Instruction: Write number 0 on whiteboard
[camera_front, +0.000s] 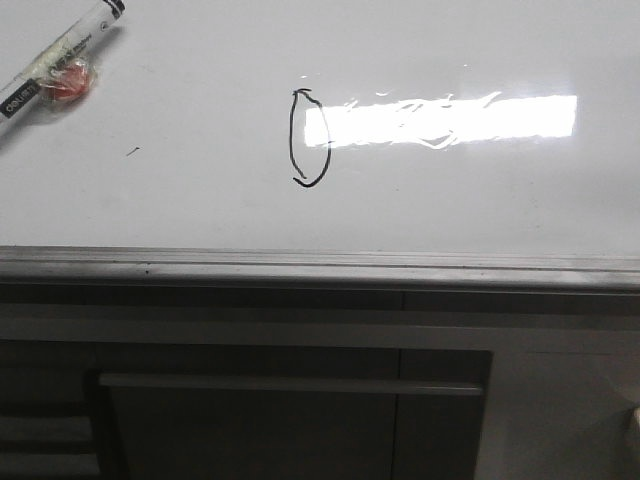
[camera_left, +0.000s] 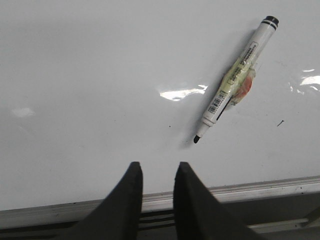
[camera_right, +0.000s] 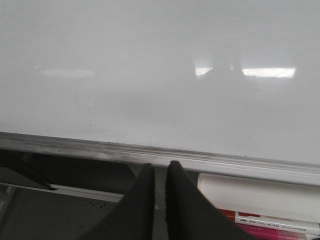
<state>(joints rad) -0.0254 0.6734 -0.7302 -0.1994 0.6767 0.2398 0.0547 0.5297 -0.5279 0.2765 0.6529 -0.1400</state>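
The number 0, a tall narrow black oval, is drawn near the middle of the whiteboard, beside a bright glare strip. A white marker lies flat on the whiteboard with its black tip bare and an orange-and-yellow wad taped to its barrel. The same marker shows at the front view's far left corner. My left gripper is open and empty over the board's near edge, short of the marker's tip. My right gripper is shut with nothing in it, at the board's edge rail.
A silver-grey rail runs along the board's near edge, with a grey cabinet front and bar handle below it. A tiny dark speck marks the board left of the 0. A white box and pink-labelled markers lie under the rail.
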